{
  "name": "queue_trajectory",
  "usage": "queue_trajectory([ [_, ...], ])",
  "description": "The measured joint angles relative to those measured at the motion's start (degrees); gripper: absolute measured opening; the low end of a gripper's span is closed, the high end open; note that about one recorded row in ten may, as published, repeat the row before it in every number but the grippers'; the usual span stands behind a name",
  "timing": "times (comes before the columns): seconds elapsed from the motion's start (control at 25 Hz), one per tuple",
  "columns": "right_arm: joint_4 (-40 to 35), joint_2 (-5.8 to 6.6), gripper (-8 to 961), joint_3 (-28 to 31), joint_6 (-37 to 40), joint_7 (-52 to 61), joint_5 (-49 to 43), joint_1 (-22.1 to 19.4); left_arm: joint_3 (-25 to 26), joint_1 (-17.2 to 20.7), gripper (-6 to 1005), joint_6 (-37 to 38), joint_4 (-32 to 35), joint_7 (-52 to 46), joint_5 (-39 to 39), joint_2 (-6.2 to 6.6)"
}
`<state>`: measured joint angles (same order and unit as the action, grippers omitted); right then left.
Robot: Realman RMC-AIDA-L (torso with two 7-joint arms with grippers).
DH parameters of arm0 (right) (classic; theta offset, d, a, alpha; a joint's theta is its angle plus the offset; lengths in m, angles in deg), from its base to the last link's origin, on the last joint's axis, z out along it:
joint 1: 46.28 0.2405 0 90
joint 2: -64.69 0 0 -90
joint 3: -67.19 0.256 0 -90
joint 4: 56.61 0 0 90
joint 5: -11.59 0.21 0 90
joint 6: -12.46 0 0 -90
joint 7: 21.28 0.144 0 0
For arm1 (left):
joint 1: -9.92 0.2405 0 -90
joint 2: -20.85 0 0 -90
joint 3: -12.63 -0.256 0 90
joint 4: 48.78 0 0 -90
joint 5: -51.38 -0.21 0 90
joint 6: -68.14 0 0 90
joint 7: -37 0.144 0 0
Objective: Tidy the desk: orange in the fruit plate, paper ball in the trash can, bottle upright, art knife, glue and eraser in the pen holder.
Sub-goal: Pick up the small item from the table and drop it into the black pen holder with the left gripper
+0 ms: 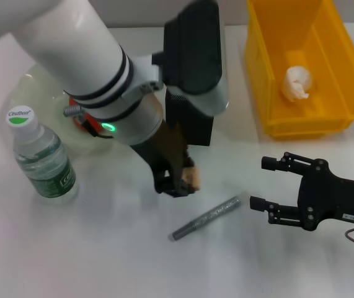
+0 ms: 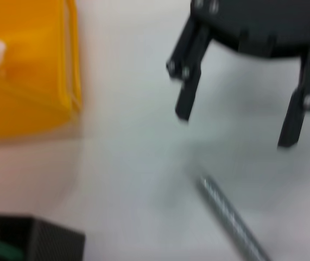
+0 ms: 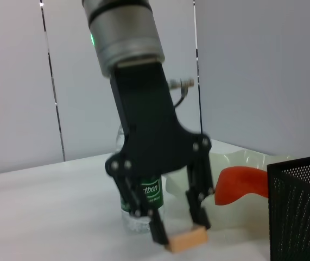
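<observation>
At mid-desk, the left gripper (image 3: 182, 235) pinches a small tan rectangular eraser (image 3: 186, 239) just off the surface, evidently bound for the black mesh pen holder (image 3: 298, 206). Nearby, the right gripper (image 1: 269, 184) waits with jaws apart beside the grey metal art knife (image 1: 205, 218).

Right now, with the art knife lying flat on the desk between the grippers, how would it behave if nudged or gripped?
The art knife looks slim, rigid and round-bodied, so a sideways nudge would probably roll it. Its textured metallic barrel likely resists slipping. The open right gripper sits just beside its end.
</observation>
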<state>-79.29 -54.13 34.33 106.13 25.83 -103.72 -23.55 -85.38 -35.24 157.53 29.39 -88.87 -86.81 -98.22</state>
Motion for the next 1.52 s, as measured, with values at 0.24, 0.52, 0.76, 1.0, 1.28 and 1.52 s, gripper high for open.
queue_trajectory([
  [0.24, 0.0, 0.21, 721, 0.0, 0.0, 0.0, 0.0, -0.1, 3.0, 3.6, 407, -0.5, 5.9, 0.9, 6.2, 0.14],
  [0.52, 0.0, 0.25, 720, -0.1, 0.0, -0.2, 0.0, -0.2, 5.2, 13.6, 416, -10.3, 8.5, 10.8, 26.7, 0.17],
  [0.76, 0.0, 0.26, 719, -0.2, 0.0, -0.4, 0.0, -0.5, 5.3, 21.5, 424, -16.3, 0.1, 27.8, 51.8, 0.15],
  [1.0, 0.0, 0.26, 718, -0.8, 0.0, -0.5, -0.3, -0.7, 4.8, 22.6, 432, -14.1, -15.2, 43.0, 72.2, 0.17],
  [1.28, -0.6, 0.26, 717, -0.7, 0.2, -0.5, -1.3, -0.7, 4.6, 22.2, 442, -12.2, -21.4, 47.8, 78.1, 0.09],
  [1.52, -0.7, 0.25, 716, -0.7, 0.6, -0.4, -1.9, -0.6, -20.6, 19.1, 450, -6.0, -49.5, 84.9, 119.6, -0.1],
])
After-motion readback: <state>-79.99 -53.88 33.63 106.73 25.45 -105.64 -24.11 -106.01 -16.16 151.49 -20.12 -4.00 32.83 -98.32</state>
